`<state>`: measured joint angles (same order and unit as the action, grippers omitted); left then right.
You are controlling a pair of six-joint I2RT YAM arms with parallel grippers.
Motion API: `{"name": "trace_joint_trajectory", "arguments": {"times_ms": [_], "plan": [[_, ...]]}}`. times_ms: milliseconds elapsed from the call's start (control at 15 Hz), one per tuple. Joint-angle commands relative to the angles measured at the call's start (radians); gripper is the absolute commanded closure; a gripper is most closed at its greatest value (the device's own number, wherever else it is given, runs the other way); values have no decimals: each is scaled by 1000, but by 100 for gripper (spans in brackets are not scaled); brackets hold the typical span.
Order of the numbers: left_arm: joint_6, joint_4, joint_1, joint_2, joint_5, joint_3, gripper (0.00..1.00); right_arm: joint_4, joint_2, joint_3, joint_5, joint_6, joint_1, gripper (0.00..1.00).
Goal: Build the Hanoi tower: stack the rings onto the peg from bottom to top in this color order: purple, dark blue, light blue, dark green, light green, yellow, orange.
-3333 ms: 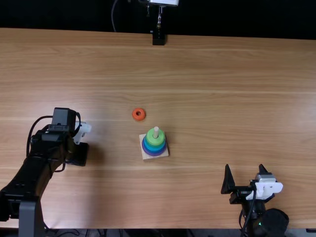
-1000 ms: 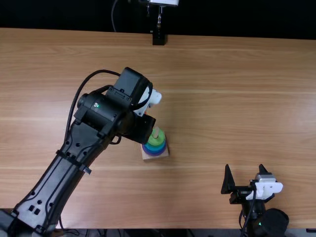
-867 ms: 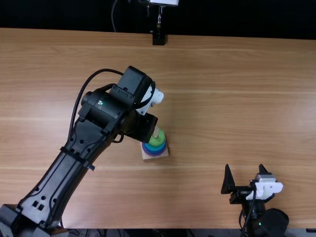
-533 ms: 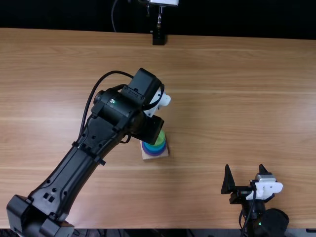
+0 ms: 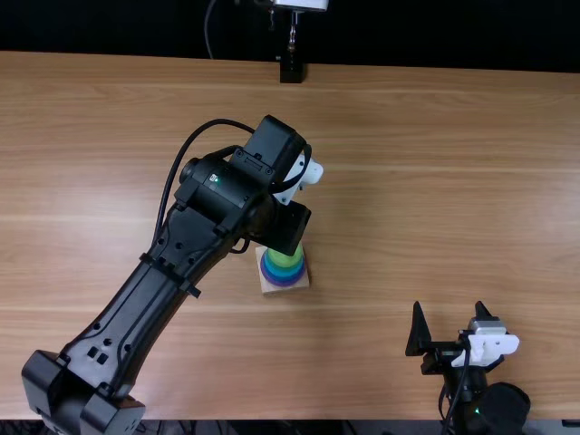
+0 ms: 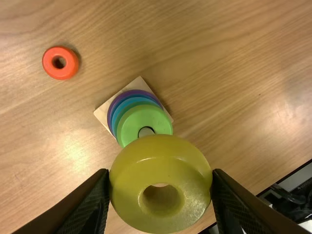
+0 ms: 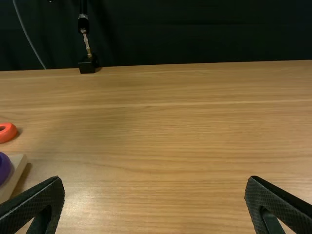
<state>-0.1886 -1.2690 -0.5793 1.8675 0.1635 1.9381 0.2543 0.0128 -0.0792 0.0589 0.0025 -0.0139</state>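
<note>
Two black arms are set up at the desk (image 5: pixel 435 181), and the left arm (image 5: pixel 136 308) is reached out over the stack (image 5: pixel 285 263), so yeah, the yellow one looks like the step in hand. The left hand (image 6: pixel 161 175) is parted about as far as that ring is wide, with the ring pinched by its sides. The right hand (image 7: pixel 155 180) is spread wide with nothing held, off near the desk's near edge.

Purple (image 6: pixel 114 105) can be seen lowest on the square base (image 6: pixel 102 112), blues above it, light green (image 6: pixel 146 119) on top. Four look to be on, though each layer can't be made out cleanly.

Yellow (image 6: pixel 161 151) is held above the desk, hole apparently facing up. Orange (image 6: pixel 71 63) is left lying flat, near the base but apart from it, probably the last one needed. As for the peg (image 6: pixel 146 131), its tip is seen just past yellow's rim, so the hole should be centred over it before anything is lowered. The ring's best kept level and brought down slowly, then let go only once threaded. If it's rushed, the rim could get caught on the tip and the base nudged.
</note>
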Motion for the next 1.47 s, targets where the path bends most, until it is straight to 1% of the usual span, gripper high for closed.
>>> {"name": "trace_joint_trajectory", "arguments": {"times_ms": [0, 467, 933, 1067, 1133, 1200, 1267, 1333, 1400], "plan": [[-10, 1, -24, 24, 8, 36, 100, 74, -13, 59, -4, 1, -8, 0], [-8, 3, -27, 28, 8, 27, 100, 74, -13, 59, -4, 1, -8, 0], [-6, 3, -24, 28, 8, -39, 100, 74, -13, 61, -4, 1, -8, 0], [-6, 3, -24, 28, 10, -53, 100, 74, -13, 59, -4, 1, -8, 0], [-6, 3, -22, 28, 19, -54, 100, 74, -13, 61, -4, 1, -8, 0], [-6, 3, -21, 30, 22, -54, 100, 74, -13, 59, -4, 1, -8, 0], [-8, 3, -21, 30, 24, -64, 74, 74, -13, 59, -4, 1, -8, 0], [-8, 1, -21, 30, 26, -73, 46, 74, -13, 59, -4, 1, -8, 0], [-8, -3, -21, 30, 26, -74, 23, 74, -13, 61, -4, 1, -8, 0]]}}
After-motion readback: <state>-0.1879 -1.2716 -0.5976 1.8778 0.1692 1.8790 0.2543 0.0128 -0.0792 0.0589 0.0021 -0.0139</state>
